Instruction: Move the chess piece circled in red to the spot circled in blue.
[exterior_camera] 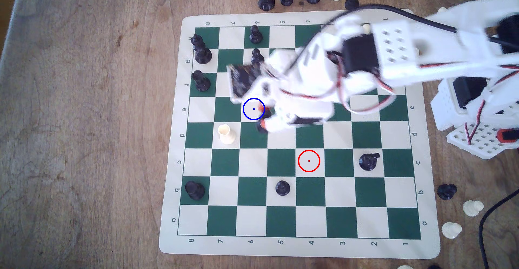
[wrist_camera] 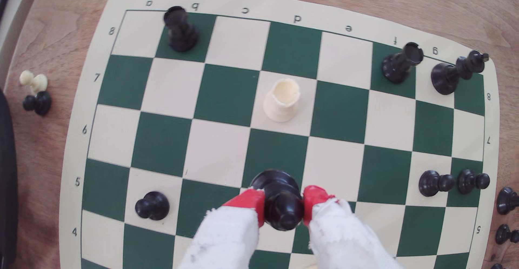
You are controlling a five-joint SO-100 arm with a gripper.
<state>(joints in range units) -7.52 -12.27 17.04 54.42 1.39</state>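
Low in the centre of the wrist view, the chess piece is sitting between the two red fingertips of the gripper, which is closed on its body from either side. Item: matte black, round wide base, slim ringed body, small rounded head. From this view its long axis is running up the frame, base toward the board and head toward the camera, so it is hanging roughly upright; the base is clear of the board.

Centre of the exterior view, the same gripper is showing as a blurred white shape with orange-red tips, just right of the spot, a cream square ringed in blue with a blue centre dot. The chess piece is showing here as a dark patch between the tips, at the right edge of the blue ring.

Lower right of centre in the exterior view, the red ring is lying on a bare cream square.

Other stock: a white rook left of and below the spot; a black pawn lower centre; a black knight right of the red ring.
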